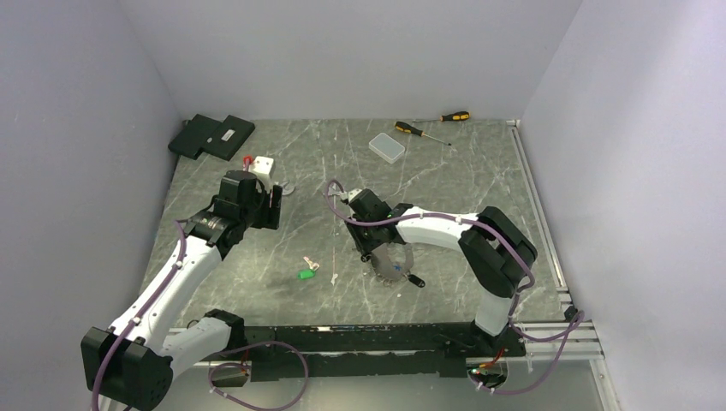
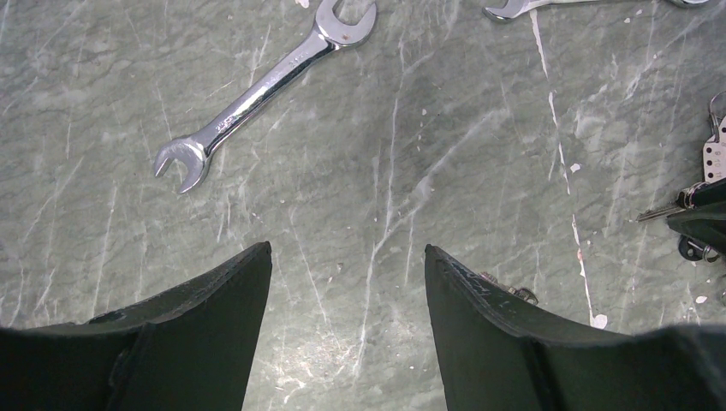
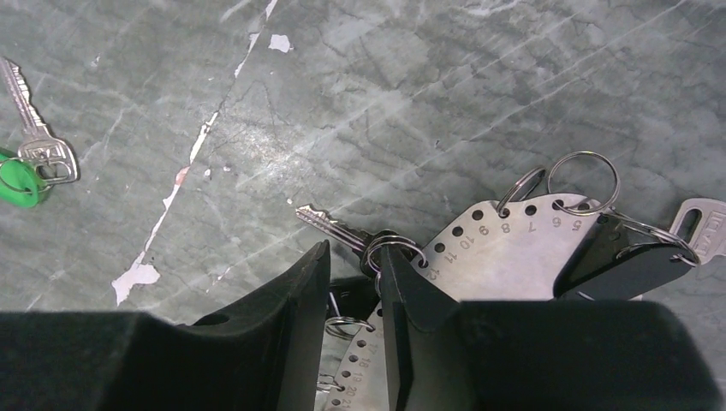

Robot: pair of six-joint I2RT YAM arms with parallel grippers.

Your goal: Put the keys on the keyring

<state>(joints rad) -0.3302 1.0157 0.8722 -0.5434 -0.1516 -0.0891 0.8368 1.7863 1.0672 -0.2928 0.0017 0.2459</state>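
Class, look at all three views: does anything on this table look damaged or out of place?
The table surface is damaged: white chips run in a line across it. One key with a green tag lies alone, apart from the numbered keyring plate.

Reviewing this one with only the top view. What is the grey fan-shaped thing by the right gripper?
Observer: The right wrist view shows it is the keyring, a metal plate with numbered holes along its edge and several split rings hooked through them.
Operator: Is the left gripper holding anything? I can't see its fingers from above.
Observer: No. In the left wrist view the left gripper is open and empty over the table, and a silver spanner lies ahead of it.
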